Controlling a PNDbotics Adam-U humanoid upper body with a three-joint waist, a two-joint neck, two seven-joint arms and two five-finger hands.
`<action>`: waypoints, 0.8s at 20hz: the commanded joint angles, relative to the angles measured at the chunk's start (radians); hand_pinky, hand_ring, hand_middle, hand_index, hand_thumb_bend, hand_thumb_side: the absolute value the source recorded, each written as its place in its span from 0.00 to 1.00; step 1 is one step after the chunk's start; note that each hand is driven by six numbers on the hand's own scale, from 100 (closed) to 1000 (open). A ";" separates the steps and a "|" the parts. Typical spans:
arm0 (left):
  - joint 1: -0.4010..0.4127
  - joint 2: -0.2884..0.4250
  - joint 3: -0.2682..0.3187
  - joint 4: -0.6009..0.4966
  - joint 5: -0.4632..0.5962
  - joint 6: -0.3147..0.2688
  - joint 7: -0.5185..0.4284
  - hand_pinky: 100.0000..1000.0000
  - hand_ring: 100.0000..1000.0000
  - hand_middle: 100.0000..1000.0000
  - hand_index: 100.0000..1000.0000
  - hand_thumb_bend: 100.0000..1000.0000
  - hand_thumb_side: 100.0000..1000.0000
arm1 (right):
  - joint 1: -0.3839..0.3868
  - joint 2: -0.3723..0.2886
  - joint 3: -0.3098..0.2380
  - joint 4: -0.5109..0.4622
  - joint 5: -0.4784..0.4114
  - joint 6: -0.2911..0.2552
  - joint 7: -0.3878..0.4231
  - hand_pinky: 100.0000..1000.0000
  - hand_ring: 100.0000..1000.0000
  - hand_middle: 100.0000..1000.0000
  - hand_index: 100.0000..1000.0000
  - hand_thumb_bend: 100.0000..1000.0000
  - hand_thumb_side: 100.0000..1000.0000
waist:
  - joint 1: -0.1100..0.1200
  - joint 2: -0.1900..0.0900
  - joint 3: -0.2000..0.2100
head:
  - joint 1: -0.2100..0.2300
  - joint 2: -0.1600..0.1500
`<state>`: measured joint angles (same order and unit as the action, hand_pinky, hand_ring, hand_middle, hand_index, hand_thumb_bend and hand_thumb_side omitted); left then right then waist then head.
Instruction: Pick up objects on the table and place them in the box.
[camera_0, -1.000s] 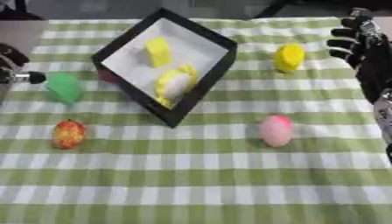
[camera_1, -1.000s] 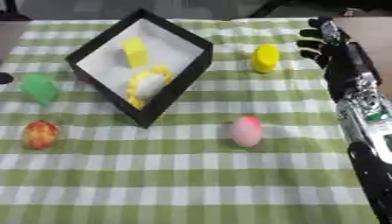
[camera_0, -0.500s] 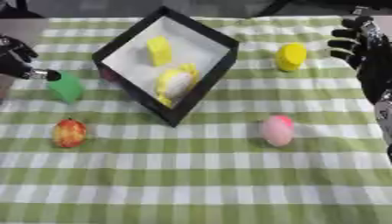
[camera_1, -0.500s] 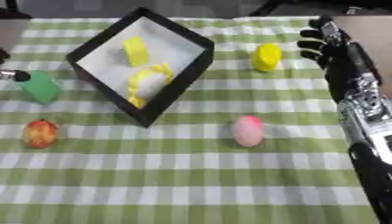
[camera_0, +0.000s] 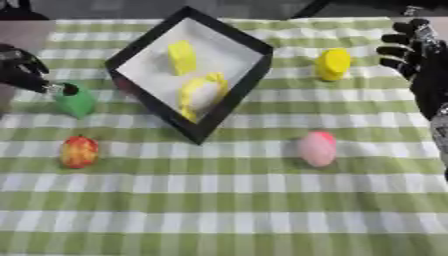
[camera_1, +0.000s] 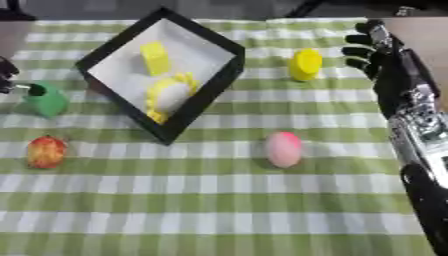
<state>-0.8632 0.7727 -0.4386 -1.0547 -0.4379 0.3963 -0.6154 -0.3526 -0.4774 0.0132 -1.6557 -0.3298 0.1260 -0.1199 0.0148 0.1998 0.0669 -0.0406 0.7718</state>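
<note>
Currently the left hand (camera_0: 22, 70) sits at the left edge of the green-checked tablecloth (camera_0: 227, 200), fingers open, fingertips touching the top of the green object (camera_0: 75, 100); can't tell if it's actually pinched. That object stands on the cloth just left of the black box (camera_0: 232, 102). Box is set diamond-wise and holds a yellow block (camera_0: 182, 57) and a yellow-and-white piece (camera_0: 201, 92). Red-yellow fruit (camera_0: 79, 151) lies near the left edge below the green object. Pink egg shape (camera_0: 317, 148) lies right of centre. Yellow cylinder (camera_0: 332, 64) stands at upper right. Right hand (camera_1: 374, 50) is beside it, apart, fingers relaxed, holding nothing.
</note>
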 joint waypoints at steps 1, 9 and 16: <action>-0.020 0.020 0.012 0.000 -0.008 -0.014 -0.027 0.82 0.80 0.77 0.84 0.76 0.50 | -0.013 -0.025 -0.007 -0.009 0.006 -0.003 0.003 0.82 0.76 0.72 0.84 0.00 0.82 | 0.011 0.000 -0.001 | 0.001 -0.002; -0.027 -0.005 0.007 0.023 -0.052 -0.019 -0.028 0.80 0.78 0.74 0.80 0.79 0.50 | -0.014 -0.021 -0.007 -0.009 0.006 -0.003 0.005 0.82 0.76 0.72 0.84 0.00 0.82 | 0.011 0.002 -0.003 | 0.001 -0.002; -0.034 -0.034 0.003 0.055 -0.129 -0.014 0.014 0.79 0.75 0.71 0.76 0.77 0.49 | -0.012 -0.019 -0.008 -0.006 0.007 -0.002 0.005 0.82 0.76 0.72 0.84 0.00 0.82 | 0.016 0.003 -0.006 | 0.007 -0.002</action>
<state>-0.8734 0.7194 -0.4412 -0.9984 -0.5492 0.3799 -0.6132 -0.3524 -0.4770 0.0131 -1.6554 -0.3291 0.1269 -0.1190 0.0163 0.2021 0.0619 -0.0373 0.7718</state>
